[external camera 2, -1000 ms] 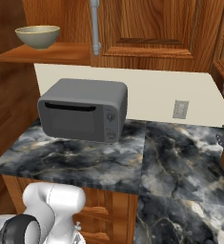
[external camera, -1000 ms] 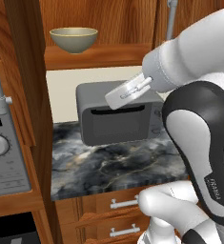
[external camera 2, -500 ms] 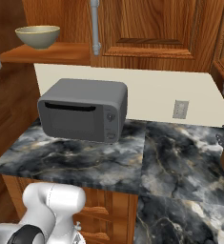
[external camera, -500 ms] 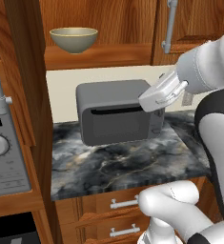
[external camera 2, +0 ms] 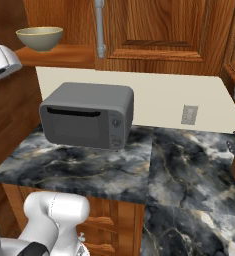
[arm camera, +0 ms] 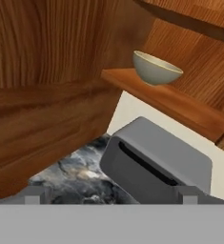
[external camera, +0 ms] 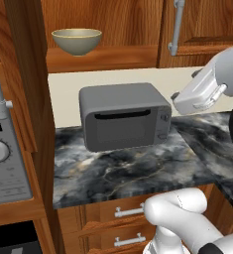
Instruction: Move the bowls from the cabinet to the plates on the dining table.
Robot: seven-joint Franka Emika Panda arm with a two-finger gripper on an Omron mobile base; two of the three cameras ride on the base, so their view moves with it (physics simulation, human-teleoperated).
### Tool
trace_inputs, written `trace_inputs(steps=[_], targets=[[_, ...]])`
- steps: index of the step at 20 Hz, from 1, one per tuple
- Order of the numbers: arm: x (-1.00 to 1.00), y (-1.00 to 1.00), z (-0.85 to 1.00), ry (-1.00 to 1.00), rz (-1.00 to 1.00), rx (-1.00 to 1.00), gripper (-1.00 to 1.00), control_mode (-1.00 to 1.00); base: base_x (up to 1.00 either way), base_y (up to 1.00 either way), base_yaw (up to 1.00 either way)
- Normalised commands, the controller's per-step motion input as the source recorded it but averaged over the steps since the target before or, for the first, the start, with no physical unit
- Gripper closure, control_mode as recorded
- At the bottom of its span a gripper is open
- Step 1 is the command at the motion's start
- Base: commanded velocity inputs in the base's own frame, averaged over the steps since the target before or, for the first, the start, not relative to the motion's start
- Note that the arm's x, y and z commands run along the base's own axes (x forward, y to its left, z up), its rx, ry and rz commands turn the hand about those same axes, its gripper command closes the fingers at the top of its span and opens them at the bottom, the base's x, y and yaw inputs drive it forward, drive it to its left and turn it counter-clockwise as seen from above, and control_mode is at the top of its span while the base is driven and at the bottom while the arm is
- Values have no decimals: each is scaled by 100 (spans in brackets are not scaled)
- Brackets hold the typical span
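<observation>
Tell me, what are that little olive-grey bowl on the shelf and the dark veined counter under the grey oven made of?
The small olive-grey bowl with the pale rim looks like glazed ceramic: smooth, softly shiny, tan inside. The dark counter with white veins looks like polished marble or similar stone, judging by its irregular veining and slight sheen. Both are rendered, so this is only appearance.
</observation>
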Motion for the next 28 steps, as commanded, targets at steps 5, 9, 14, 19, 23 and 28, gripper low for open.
trace_inputs(steps=[5, 9, 14, 19, 23, 28], targets=[[3, -27, 0, -4, -12, -4, -100, -100, 0, 0, 0], [12, -21, 0, -8, -11, 0, -100, -100, 0, 0, 0], [17, -17, 2, -10, -10, 1, -100, -100, 0, 0, 0], [20, -20, 5, -13, -4, 8, -100, -100, 0, 0, 0], [24, -17, 4, -16, -7, 9, -100, -100, 0, 0, 0], [22, -10, 9, -11, -10, 6, -100, -100, 0, 0, 0]])
